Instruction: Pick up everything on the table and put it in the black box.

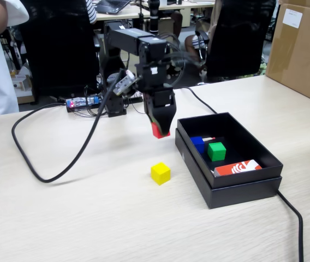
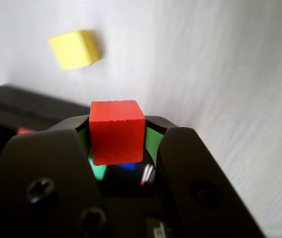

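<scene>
My gripper (image 1: 160, 130) (image 2: 117, 133) is shut on the red cube (image 1: 159, 132) (image 2: 117, 131) and holds it above the table (image 1: 89, 218), just left of the black box (image 1: 228, 191) in the fixed view. Inside the box lie the blue cube (image 1: 198, 144) and the green cube (image 1: 216, 151). The yellow cube (image 1: 160, 173) (image 2: 75, 48) sits on the table in front of the gripper, left of the box. In the wrist view the box's dark edge (image 2: 22, 106) shows at the left behind the jaws.
A flat red-and-white packet (image 1: 237, 168) lies in the box's near end. A thick black cable (image 1: 51, 174) loops over the table at the left, and another runs past the box to the right front. A brown carton (image 1: 302, 49) stands at the far right.
</scene>
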